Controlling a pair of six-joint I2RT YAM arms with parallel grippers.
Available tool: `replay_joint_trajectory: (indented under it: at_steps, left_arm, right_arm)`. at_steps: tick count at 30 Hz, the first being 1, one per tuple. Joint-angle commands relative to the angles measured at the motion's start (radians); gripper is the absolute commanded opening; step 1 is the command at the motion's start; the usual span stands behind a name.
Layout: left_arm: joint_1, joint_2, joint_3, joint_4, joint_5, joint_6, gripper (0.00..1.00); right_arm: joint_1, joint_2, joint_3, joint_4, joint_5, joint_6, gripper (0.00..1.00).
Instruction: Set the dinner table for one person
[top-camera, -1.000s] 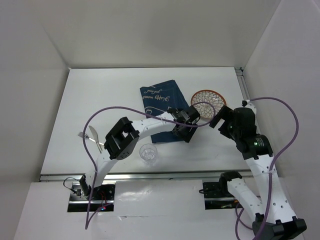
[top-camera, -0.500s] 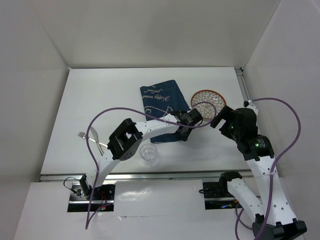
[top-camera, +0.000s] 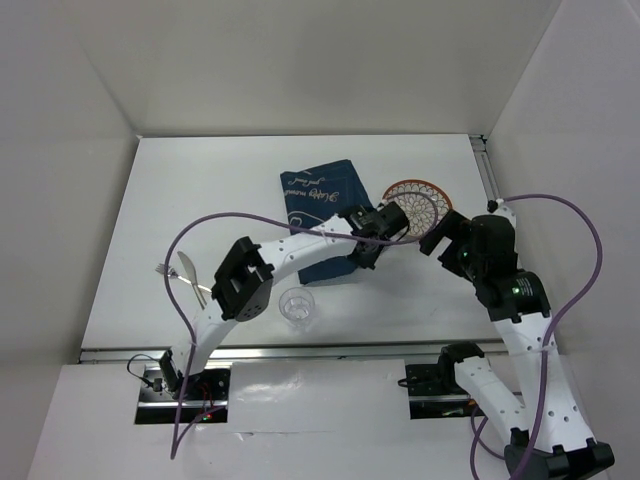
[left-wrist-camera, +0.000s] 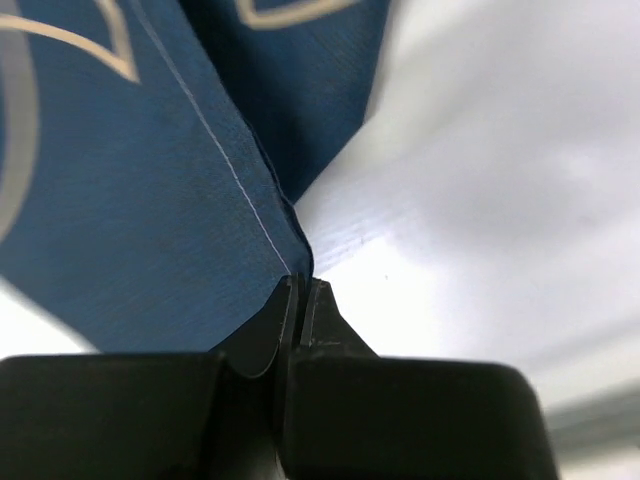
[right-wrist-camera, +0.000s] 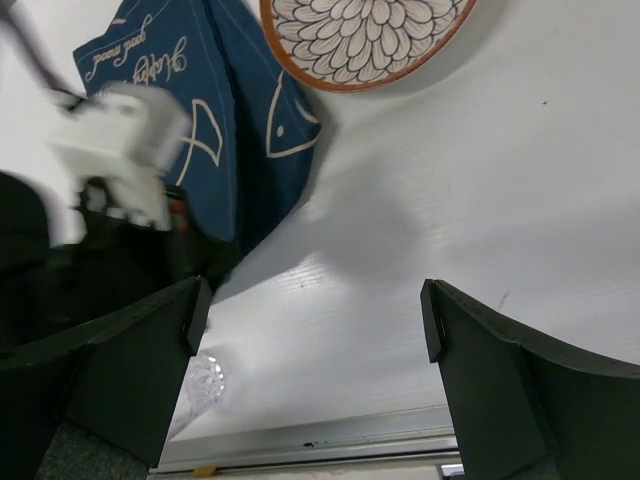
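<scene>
Beside the plate (top-camera: 405, 192), the left gripper (left-wrist-camera: 300, 287) has just pinched shut on a placemat (left-wrist-camera: 140, 190) corner, ready for dragging; the right gripper (right-wrist-camera: 310, 310) gapes, empty.

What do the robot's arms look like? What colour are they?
The left arm and right arm are white tubes with chunky black joints. A purple cable loops off each. The left gripper and right gripper have flat black fingers.

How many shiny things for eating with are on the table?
2. A fork and another silver piece lie side by side near the left edge of the table. More may be hidden from view.
</scene>
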Motion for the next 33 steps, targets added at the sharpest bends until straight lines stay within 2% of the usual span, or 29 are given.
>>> replay_joint_trajectory:
  at_steps: [1, 6, 11, 16, 18, 20, 23, 25, 28, 33]
  left_arm:
    - [0.038, -0.193, 0.103, -0.099, -0.006, 0.042, 0.0]
    - [0.228, -0.391, 0.057, -0.089, 0.091, 0.032, 0.0]
    - [0.434, -0.604, -0.189, 0.025, 0.178, -0.007, 0.0]
    - [0.557, -0.805, -0.464, 0.147, 0.302, -0.056, 0.0]
    - [0.6, -0.835, -0.512, 0.183, 0.323, -0.056, 0.0]
    - [0.618, -0.846, -0.538, 0.183, 0.344, -0.065, 0.0]
    - [0.627, -0.856, -0.561, 0.183, 0.344, -0.065, 0.0]
    - [0.638, -0.865, -0.573, 0.183, 0.344, -0.065, 0.0]
    - [0.647, -0.875, -0.598, 0.195, 0.344, -0.065, 0.0]
    - [0.667, -0.884, -0.647, 0.206, 0.335, -0.065, 0.0]
  right_arm:
    - [-0.004, 0.004, 0.0, 0.031, -0.045, 0.0, 1.0]
    - [-0.004, 0.04, -0.08, 0.14, -0.145, 0.013, 1.0]
    - [-0.004, 0.176, -0.235, 0.339, -0.37, 0.086, 1.0]
    - [-0.004, 0.322, -0.316, 0.511, -0.413, 0.157, 0.98]
    - [-0.004, 0.392, -0.337, 0.597, -0.413, 0.174, 0.97]
    - [-0.004, 0.444, -0.346, 0.645, -0.47, 0.206, 0.93]
    - [0.016, 0.533, -0.372, 0.738, -0.542, 0.286, 0.93]
    - [0.03, 0.576, -0.381, 0.803, -0.542, 0.33, 0.91]
    - [0.062, 0.616, -0.407, 0.864, -0.493, 0.395, 0.81]
    - [0.139, 0.701, -0.347, 0.854, -0.351, 0.424, 0.76]
